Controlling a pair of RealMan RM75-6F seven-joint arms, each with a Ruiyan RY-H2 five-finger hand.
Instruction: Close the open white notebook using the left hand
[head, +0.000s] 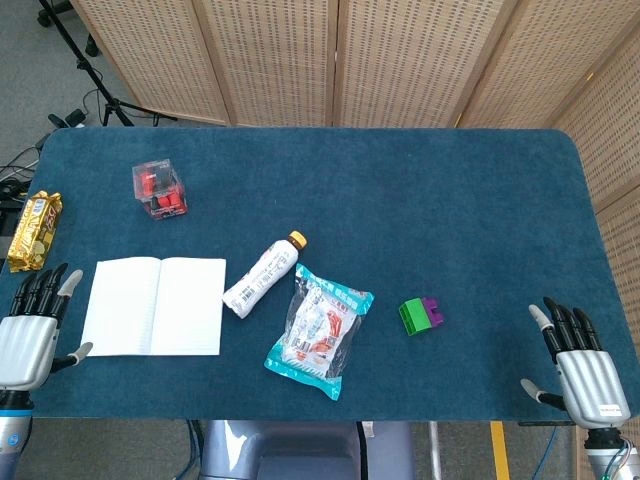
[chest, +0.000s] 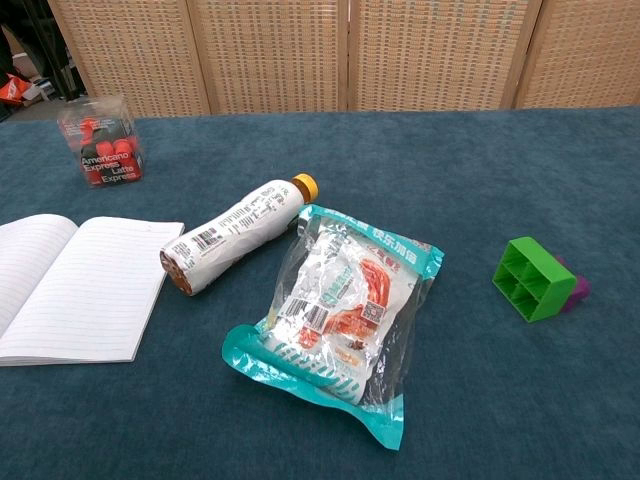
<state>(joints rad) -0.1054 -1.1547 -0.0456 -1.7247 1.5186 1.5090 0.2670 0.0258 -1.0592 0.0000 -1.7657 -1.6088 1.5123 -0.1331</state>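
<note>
White notebook (head: 154, 306) lies open flat, lined pages up, at the table's (head: 450, 200) front-left. Snack bag (head: 318, 330) and bottle (head: 262, 275) lie just right of it, touching. Left hand (head: 30, 330) beside its left edge, fingers spread, empty. Right hand (head: 582, 365) likewise, far right.

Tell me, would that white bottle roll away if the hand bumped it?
Probably. The bottle lies on its side and looks round, so a sideways nudge could roll it. The snack bag beside it might stop it one way. The carpet-like table cover may slow it.
</note>
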